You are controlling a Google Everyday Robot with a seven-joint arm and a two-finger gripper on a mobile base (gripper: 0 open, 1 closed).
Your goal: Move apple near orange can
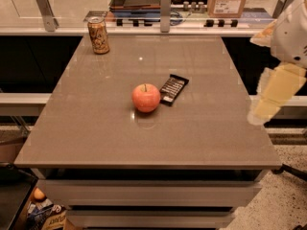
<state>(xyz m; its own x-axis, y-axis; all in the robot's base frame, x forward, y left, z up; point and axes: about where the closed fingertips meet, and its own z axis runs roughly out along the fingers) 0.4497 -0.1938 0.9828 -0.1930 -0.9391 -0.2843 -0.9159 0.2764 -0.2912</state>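
The orange-red apple [146, 97] sits near the middle of the grey table [96, 138]. The orange can [98, 35] stands upright at the table's far left corner, well apart from the apple. My gripper [269, 102] hangs at the right edge of the view, beyond the table's right side, at about the apple's depth and far from it. It holds nothing that I can see. The white arm [290, 30] rises above it.
A flat black snack bar wrapper [173, 89] lies just right of the apple, almost touching it. A counter with boxes, trays and metal posts [165, 4] runs behind the table. Bags lie on the floor at the lower left [45, 214].
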